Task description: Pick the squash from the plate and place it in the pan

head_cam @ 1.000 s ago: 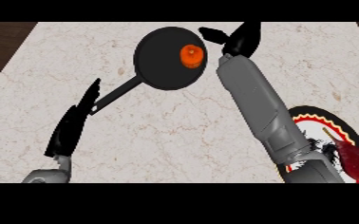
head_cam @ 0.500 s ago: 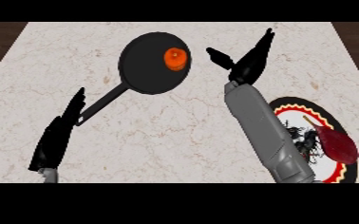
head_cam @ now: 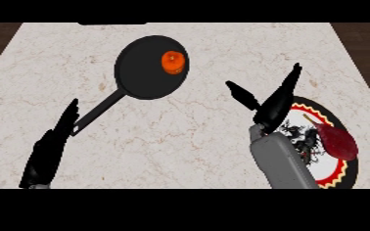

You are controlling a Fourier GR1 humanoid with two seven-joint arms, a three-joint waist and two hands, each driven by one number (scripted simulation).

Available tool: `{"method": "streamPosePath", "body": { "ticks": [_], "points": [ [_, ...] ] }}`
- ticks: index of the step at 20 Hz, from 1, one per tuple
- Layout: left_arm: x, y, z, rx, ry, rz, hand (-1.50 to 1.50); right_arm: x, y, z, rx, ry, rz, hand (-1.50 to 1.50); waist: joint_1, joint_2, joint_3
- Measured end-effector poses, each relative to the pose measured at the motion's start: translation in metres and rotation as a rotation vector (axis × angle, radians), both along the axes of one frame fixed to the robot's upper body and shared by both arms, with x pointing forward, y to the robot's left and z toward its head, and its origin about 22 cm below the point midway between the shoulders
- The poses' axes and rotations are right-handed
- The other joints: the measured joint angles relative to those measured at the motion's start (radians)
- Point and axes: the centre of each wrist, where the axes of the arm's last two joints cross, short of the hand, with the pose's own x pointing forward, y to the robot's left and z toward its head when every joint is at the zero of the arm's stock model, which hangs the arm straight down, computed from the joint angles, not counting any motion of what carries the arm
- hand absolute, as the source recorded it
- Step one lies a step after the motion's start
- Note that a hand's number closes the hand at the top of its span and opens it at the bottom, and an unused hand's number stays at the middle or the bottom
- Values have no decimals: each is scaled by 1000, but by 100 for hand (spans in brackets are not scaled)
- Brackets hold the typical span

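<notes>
Although the task named a squash on the plate [head_cam: 331, 180], the orange squash [head_cam: 173, 62] already lay inside the pan [head_cam: 150, 67], near its far right rim, well up and to the left of the right hand's fingers [head_cam: 288, 86]. In the second before, the right hand [head_cam: 269, 108] had been close beside the pan's right edge; it had since drawn back toward the robot and to the right, so that it sat partly over the plate's far-left rim, well apart from the pan. Its fingers were spread straight and held nothing, thumb pointing left and the rest pointing up and away. The squash kept its spot in the pan while the hand withdrew, so the placing looked done and only the retreat was being finished.

The left hand [head_cam: 49, 149] rested open near the lower left edge of the view, fingers up, their tips just beside the end of the pan's handle [head_cam: 98, 112]; whether they touched it could not be told. A dark red item [head_cam: 337, 139] lay on the plate, just right of the right hand's fingers, on the bench [head_cam: 195, 137].
</notes>
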Motion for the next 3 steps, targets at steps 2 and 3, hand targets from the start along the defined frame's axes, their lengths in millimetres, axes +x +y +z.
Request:
{"method": "streamPosePath", "body": {
  "ticks": [2,3],
  "points": [
    [-1,0,-2,-5,0,0,0,-16,-14,6,2,-5,0,-150,-1,1,0],
    [0,0,-1,-6,0,1,0,-27,-19,6,-1,-3,-3,-150,0,1,0]
  ]
}}
